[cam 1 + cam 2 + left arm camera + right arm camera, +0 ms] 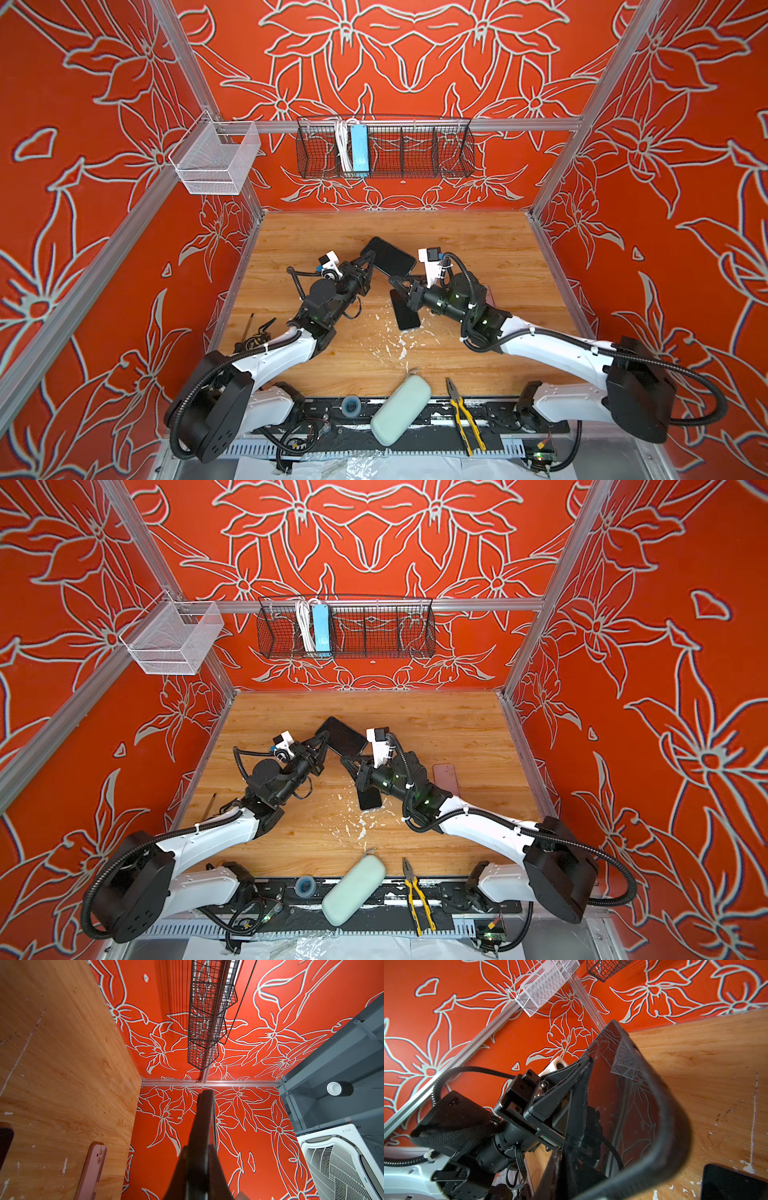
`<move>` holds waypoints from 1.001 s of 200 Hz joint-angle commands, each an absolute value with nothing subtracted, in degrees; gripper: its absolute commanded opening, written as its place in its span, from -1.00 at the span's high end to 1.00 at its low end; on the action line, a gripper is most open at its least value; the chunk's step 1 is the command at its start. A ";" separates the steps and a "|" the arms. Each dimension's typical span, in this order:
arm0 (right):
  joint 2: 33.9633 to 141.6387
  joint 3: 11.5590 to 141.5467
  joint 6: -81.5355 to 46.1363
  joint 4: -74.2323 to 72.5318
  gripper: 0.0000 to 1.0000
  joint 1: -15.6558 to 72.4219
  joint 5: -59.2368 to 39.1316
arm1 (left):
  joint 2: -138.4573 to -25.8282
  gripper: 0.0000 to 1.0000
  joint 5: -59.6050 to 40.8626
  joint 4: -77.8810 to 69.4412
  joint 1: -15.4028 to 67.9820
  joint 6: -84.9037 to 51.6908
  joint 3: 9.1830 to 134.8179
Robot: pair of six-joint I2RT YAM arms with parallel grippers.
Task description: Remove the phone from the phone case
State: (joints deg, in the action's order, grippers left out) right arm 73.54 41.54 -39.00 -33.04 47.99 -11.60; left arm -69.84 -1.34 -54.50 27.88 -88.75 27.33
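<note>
The phone [390,255] [343,735] is a black slab with a glossy face and sits inside a thick matte black phone case [675,1126]. It hangs tilted above the wooden table [478,245]. My left gripper [371,261] [326,739] is shut on its left long edge. In the left wrist view that gripper [200,1149] pinches the slab edge-on [204,1109]. My right gripper [395,281] [347,762] [562,1151] is shut on the near lower corner of the case. In the right wrist view the glossy face [612,1105] mirrors the wall.
A second black phone [405,313] [733,1182] lies flat under the right arm. A pink case [446,777] [91,1172] lies to its right. A mint pouch [401,409], pliers [465,415] and a tape roll [350,405] sit at the front edge. Wire baskets [384,149] hang on the back wall.
</note>
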 commanded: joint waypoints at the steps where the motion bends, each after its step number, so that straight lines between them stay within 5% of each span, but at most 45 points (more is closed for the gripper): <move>1: 73.83 39.83 -34.82 -27.07 0.66 47.62 -10.52 | -68.55 1.00 -1.48 -55.04 28.74 -85.21 29.35; 103: 72.40 34.48 -50.20 -42.37 0.00 46.54 -14.55 | -68.36 1.00 -1.23 -58.16 28.74 -83.24 29.25; 200: 78.16 32.26 -58.10 -56.31 0.05 47.60 -11.49 | -68.13 1.00 0.00 -58.81 28.74 -82.71 29.22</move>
State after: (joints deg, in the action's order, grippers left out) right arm 77.52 33.12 -55.29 -50.74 47.00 -13.58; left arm -69.69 -0.80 -53.63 28.47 -83.31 27.33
